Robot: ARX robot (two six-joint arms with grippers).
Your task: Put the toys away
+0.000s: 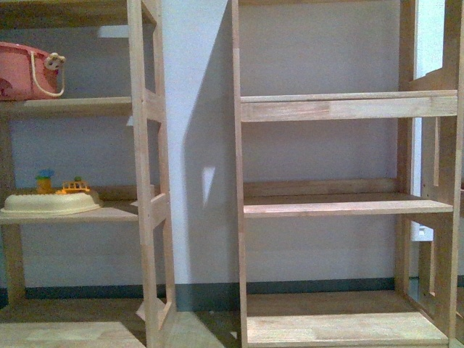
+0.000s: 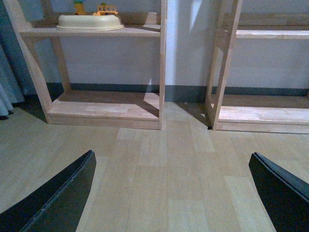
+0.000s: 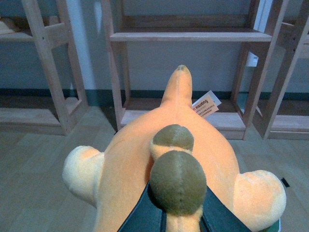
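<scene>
Front: neither arm in view; a tray (image 1: 51, 205) sits on the left shelving (image 1: 148, 181).
Left wrist: left gripper (image 2: 171, 157) has its jaws wide, with only floor (image 2: 169, 193) between them; probably idle.
Right wrist: right gripper (image 3: 178, 212) clamps the plush (image 3: 174, 140) between its jaws. The shelf (image 3: 190, 36) lies ahead of them, likely the drop spot.

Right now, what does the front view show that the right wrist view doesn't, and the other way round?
Only the front view shows the pink basket on an upper shelf and the small toys on a cream tray below it. Only the right wrist view shows the orange plush toy with its white tag, clamped in the right tool. Both show the wooden shelves against the pale wall.
</scene>
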